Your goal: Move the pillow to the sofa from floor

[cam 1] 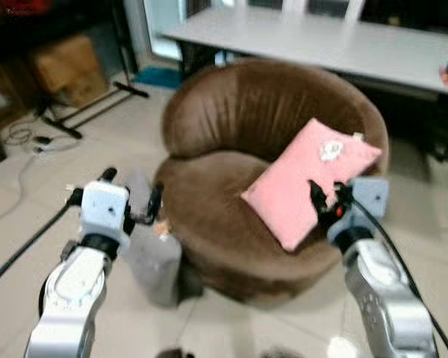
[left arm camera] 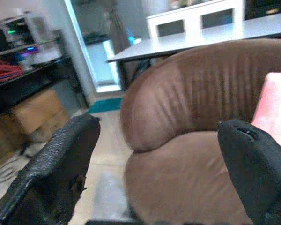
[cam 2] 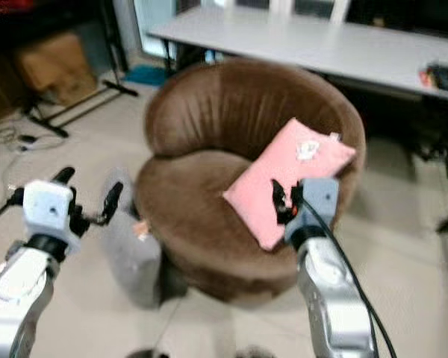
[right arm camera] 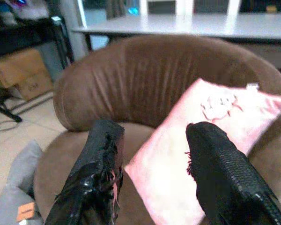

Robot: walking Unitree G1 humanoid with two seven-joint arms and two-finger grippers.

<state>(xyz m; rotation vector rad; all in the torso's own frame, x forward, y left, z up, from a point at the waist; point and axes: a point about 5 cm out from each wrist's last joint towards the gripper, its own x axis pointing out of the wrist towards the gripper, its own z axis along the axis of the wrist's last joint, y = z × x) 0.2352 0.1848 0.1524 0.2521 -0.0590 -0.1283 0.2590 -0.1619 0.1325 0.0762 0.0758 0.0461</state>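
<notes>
Pink pillow (cam 1: 308, 180) lies on brown round sofa (cam 1: 231, 142), leaning on backrest, just ahead of right gripper (cam 1: 328, 198), fingers apart, holding nothing. Left gripper (cam 1: 131, 195) spread wide, empty, just left of sofa. Grey cushion (cam 1: 151, 257) on floor below it.

The brown round sofa (cam 1: 239, 201) occupies the centre of the frame and stands on the tiled floor (cam 1: 30, 224). 1 pink pillow (cam 1: 310, 179) lies on its seat at centre right, leaning against the backrest. 1 grey pillow (cam 1: 153, 257) lies on the floor at lower left, touching the sofa base. Cables (cam 1: 30, 138) lie on the floor at upper left.
</notes>
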